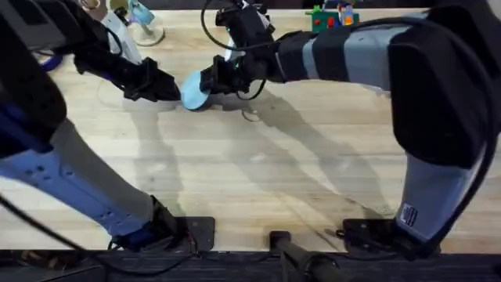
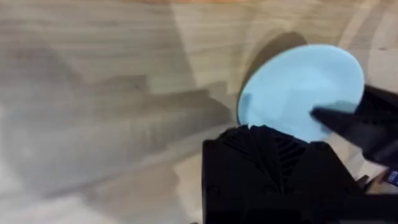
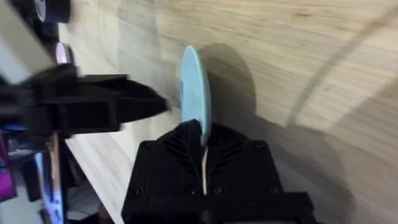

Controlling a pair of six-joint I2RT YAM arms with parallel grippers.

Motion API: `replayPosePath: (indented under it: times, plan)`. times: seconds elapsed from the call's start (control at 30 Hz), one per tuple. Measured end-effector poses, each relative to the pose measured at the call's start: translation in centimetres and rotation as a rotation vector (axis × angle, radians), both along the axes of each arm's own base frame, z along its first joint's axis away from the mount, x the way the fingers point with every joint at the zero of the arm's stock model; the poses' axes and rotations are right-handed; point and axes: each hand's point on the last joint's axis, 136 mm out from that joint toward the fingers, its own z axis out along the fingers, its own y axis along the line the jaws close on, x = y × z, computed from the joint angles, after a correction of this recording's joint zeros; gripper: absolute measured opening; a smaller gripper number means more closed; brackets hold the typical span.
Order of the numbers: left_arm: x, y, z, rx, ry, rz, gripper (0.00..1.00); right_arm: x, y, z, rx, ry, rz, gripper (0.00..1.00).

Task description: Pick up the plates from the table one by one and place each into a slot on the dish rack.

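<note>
Overhead, the two arm bases are seen at the near edge of the tabletop (image 1: 258,180), and bare plank lies between them and the work farther off. Toward the far left of centre, a light blue plate (image 1: 193,92) is held up on its edge, between the two claws. The right claw (image 1: 210,82) is closed on the plate's rim: in the right wrist view the plate (image 3: 195,87) stands edge-on with its lower rim pinched between the fingers. The left claw (image 1: 174,88) sits just beside the plate on its left side; its fingers are closed, but whether on the rim cannot be told, since the left wrist view shows only the plate's face (image 2: 298,90) above a dark finger block.

The plate is judged to be light, thin, stiff plastic, probably slippery, so it is best taken at the rim with a firm pinch and kept upright for sliding between pegs. At the far edge a green baseplate with bricks (image 1: 333,17) is seen.
</note>
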Motion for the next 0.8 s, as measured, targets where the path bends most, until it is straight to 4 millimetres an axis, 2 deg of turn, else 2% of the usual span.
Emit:
replayPosePath:
  times: [0.1, 0.17, 0.37, 0.63, 0.8]
  plan:
    - [-0.1, 0.2, 2.7, 0.037, -0.053, -0.009, 0.04, 0.1, -1.1, 0.7, -0.026, -0.027, 0.022, 0.029]
    - [-0.4, 0.2, 5.3, 0.066, -0.104, -0.021, 0.04, 0.2, -2.1, 1.5, -0.05, -0.05, 0.037, 0.029]
    - [-2.8, -0.2, 12.0, 0.159, -0.227, -0.037, 0.041, 0.2, -5.5, 4.5, -0.148, -0.132, 0.058, 0.029]
    - [-7.5, -1.5, 18.2, 0.252, -0.349, -0.034, 0.04, -0.7, -9.3, 10.0, -0.268, -0.293, 0.086, 0.029]
    - [-10.8, -2.6, 21.1, 0.298, -0.418, -0.027, 0.04, -1.5, -11.5, 12.9, -0.341, -0.383, 0.094, 0.029]
